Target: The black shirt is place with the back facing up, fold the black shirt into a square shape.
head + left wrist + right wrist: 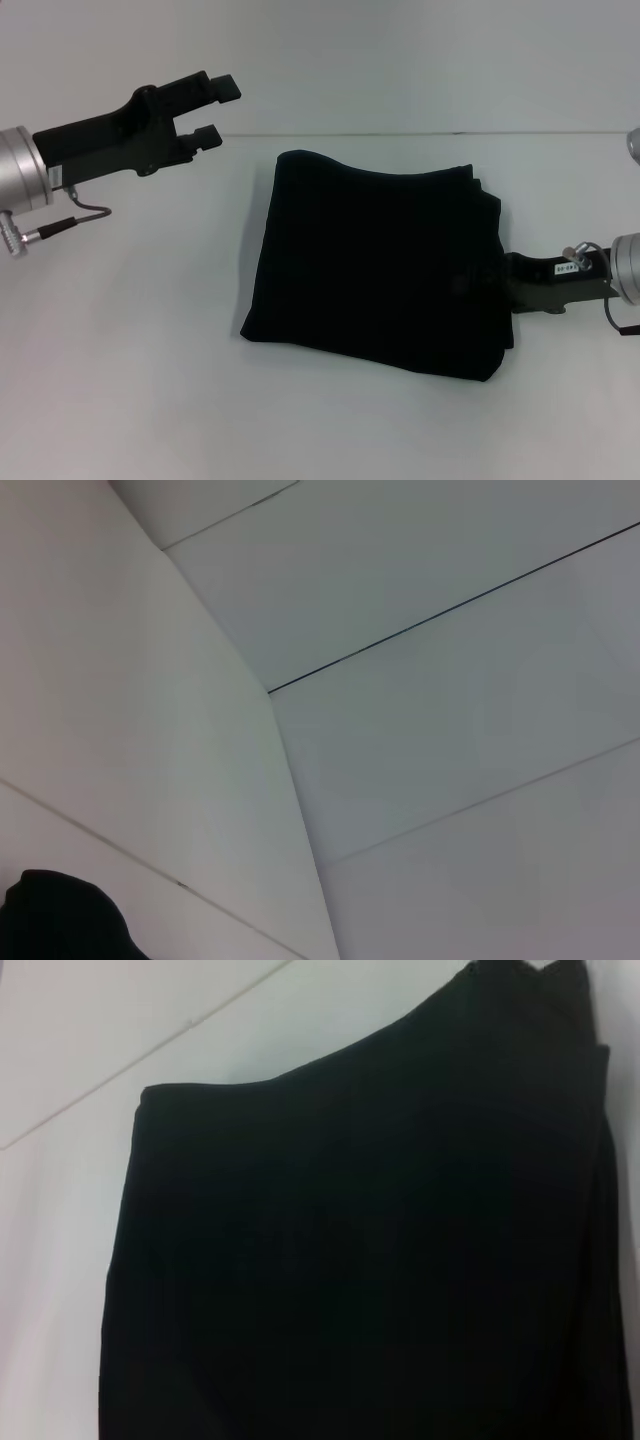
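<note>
The black shirt [375, 265] lies folded into a rough square on the white table, with no lettering showing. It fills most of the right wrist view [350, 1260], and a small dark corner of it shows in the left wrist view [55, 920]. My left gripper [220, 110] is open and empty, raised above the table to the upper left of the shirt and apart from it. My right gripper [518, 280] is low at the shirt's right edge, its front end over the fabric.
The white table [130, 380] spreads around the shirt on all sides. Its back edge meets a white wall [420, 60] just behind the shirt. A grey cable [85, 215] hangs under the left arm.
</note>
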Controlling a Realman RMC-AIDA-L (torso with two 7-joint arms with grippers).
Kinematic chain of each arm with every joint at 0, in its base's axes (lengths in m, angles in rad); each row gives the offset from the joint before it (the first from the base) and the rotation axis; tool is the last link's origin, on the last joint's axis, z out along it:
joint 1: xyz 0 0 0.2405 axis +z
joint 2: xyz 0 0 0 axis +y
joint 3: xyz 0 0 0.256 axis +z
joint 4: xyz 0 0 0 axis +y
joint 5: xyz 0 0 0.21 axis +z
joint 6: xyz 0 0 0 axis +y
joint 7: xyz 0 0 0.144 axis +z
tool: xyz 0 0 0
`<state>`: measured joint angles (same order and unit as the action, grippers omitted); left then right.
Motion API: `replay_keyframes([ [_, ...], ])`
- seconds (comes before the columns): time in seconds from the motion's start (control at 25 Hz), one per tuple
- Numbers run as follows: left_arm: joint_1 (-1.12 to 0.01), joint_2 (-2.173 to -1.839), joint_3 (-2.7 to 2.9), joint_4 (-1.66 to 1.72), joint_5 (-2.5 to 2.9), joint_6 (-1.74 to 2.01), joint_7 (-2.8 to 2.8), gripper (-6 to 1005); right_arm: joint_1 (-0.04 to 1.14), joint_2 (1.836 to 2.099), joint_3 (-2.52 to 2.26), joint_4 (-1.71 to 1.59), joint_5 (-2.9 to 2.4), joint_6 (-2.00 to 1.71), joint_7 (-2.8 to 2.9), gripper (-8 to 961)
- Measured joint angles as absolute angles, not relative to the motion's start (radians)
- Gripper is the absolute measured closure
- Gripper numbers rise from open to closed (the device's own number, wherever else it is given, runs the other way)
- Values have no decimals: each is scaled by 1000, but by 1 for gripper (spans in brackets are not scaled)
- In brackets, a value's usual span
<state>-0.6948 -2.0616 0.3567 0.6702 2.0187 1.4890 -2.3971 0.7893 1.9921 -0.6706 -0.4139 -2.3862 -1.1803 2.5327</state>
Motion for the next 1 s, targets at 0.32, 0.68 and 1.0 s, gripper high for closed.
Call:
replay_keyframes([
  [0.32, -694, -2062, 358, 669, 2003, 1486, -2396, 122, 800, 2019, -712, -417, -2385, -1098, 2531, 435],
  [0.68, -686, -2064, 357, 669, 1995, 1487, -2396, 122, 800, 2019, -702, -438, -2365, -1115, 2527, 759],
  [1.0, -686, -2064, 356, 669, 1982, 1486, -2396, 122, 802, 2016, -703, -520, -2332, -1168, 2521, 893],
])
